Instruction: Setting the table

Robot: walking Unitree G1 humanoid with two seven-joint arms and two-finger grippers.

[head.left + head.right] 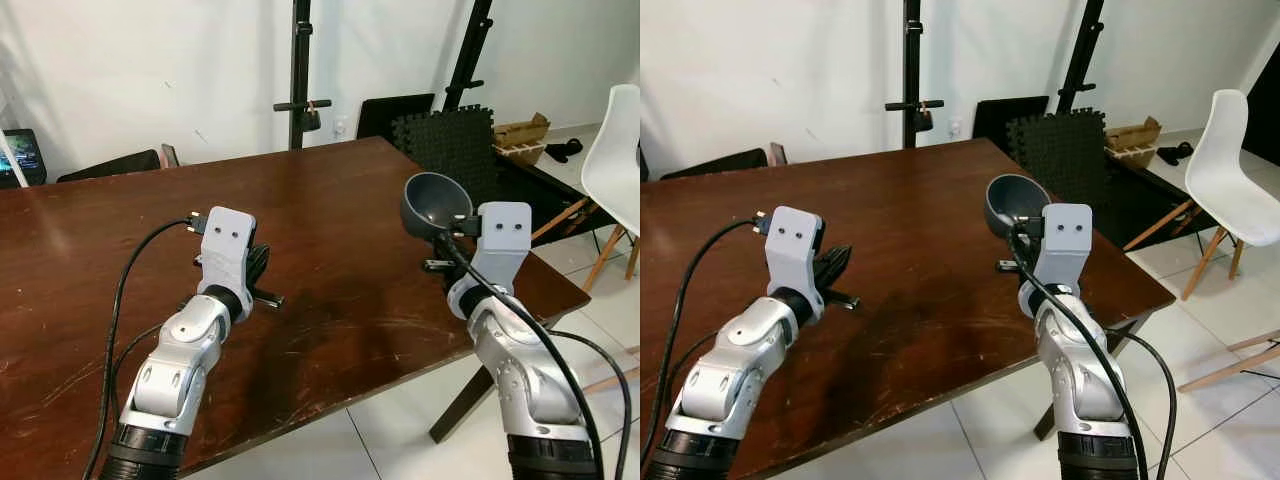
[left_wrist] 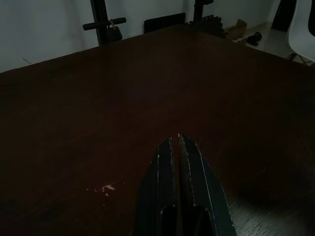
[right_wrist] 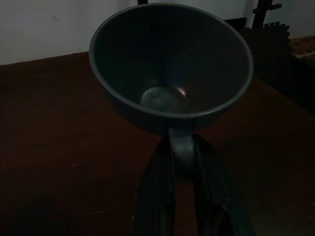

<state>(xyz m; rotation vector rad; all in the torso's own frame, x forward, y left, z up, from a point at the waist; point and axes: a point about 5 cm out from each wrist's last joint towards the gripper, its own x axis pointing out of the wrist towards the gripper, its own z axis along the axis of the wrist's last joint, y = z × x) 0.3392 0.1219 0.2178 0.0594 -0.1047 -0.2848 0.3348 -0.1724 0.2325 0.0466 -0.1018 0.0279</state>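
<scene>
A dark grey bowl point(image 1: 436, 203) is held above the right part of the brown wooden table point(image 1: 330, 210), tilted so its open mouth faces back toward the robot and upward. The right gripper point(image 3: 183, 147) has its two black fingers clamped on a short handle sticking out from the bowl, and the right wrist view looks straight into the bowl's empty hollow. The right arm point(image 1: 520, 360) reaches up from beyond the table's near right edge, with a black cable running along it. The left gripper point(image 2: 177, 147) hangs low over the table's middle left, its two fingers pressed together with nothing between them. A few pale scuffs mark the dark tabletop just beside those fingers. Past the far edge of the table stand two black stand poles point(image 1: 299, 70) against a white wall. Black foam mats point(image 1: 445, 135) lean near the table's far right corner, and a white chair point(image 1: 1230, 170) stands on the tiled floor well off to the right.
</scene>
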